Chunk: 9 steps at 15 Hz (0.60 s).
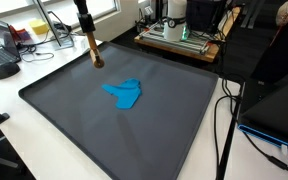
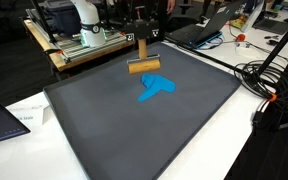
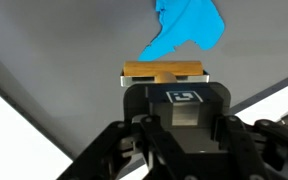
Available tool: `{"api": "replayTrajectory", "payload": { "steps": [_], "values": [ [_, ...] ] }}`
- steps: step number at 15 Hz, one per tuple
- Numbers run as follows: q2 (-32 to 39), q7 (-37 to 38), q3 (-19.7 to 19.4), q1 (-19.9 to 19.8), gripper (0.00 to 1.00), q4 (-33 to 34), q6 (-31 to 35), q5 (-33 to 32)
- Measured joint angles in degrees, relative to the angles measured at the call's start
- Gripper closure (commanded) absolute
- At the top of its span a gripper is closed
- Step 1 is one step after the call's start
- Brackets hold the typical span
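Wooden roller (image 3: 162, 71), its long axis running 9 to 3 o'clock in the wrist view, sits clamped in the closed gripper over the gray mat (image 2: 104, 120), blue dough (image 3: 187, 25) near at 1 o'clock.

Perhaps an emblem (image 3: 184, 96) on the hand (image 3: 162, 78); illegible

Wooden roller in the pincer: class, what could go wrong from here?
1. The pincer is shut on the wooden roller over only a short stretch, so the roller might twist or slip out.
2. The blue dough lies flattened close by on the mat. A sweep could bunch it up or drag it along.
3. The roller hangs well above the mat, but pushing down too far might jam it against the mat.
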Motion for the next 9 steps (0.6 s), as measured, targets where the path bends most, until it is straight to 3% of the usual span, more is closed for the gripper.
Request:
{"api": "replayTrajectory", "payload": {
  "steps": [7, 8, 9],
  "values": [
    [-0.7, 18.7, -2.4, -0.6, 0.78, -1.0, -1.0, -1.5],
    [-1.1, 22.0, -2.6, -0.6, 0.53, -1.6, -1.0, -3.0],
    [-1.8, 25.3, -2.8, -0.7, 0.53, -2.4, -1.0, -5.1]
  ]
}}
